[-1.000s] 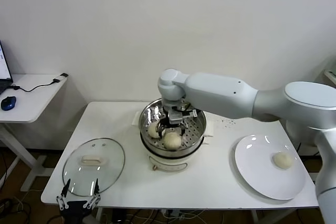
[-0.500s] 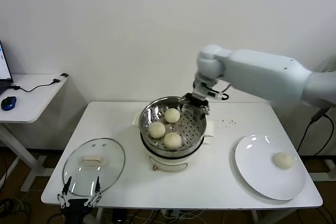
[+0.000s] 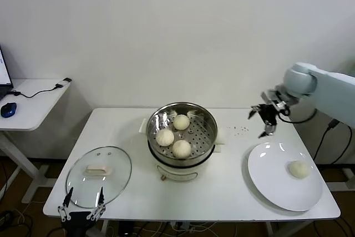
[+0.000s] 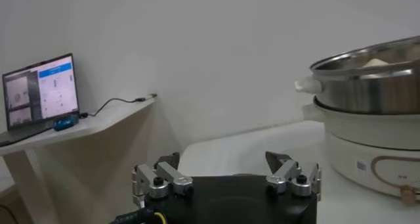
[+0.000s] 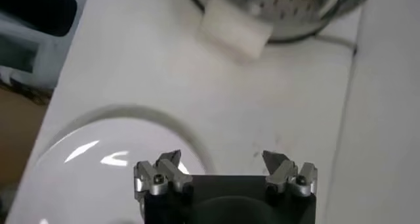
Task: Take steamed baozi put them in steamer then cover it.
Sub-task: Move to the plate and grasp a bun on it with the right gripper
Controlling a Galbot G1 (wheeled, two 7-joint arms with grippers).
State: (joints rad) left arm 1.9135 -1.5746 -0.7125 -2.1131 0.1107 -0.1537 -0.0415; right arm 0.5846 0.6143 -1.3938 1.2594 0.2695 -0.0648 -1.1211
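The steel steamer (image 3: pixel 206 121) stands mid-table on its cream pot base (image 3: pixel 183 169) and holds three cream-white baozi (image 3: pixel 181 121). A fourth baozi (image 3: pixel 299 169) lies on the white plate (image 3: pixel 272 178) at the right. My right gripper (image 3: pixel 265 119) hangs open and empty in the air above the plate's far edge, right of the steamer; its wrist view shows the plate (image 5: pixel 85 146) and the pot's side handle (image 5: pixel 233 31) below its jaws (image 5: pixel 222 161). The glass cover (image 3: pixel 99 176) lies flat at the table's front left. My left gripper (image 3: pixel 83 212) is parked open in the air at the table's front edge, by the cover.
A side desk (image 3: pixel 33 101) at the far left carries a blue mouse (image 3: pixel 8 109) and a cable; the left wrist view shows a laptop (image 4: pixel 41 90) on it. The white wall stands close behind the table. Small dark specks (image 3: pixel 239 130) dot the table right of the steamer.
My right gripper rose out of the steamer, leaving a third baozi inside, and swung right to above the plate's far edge. The left arm stayed still.
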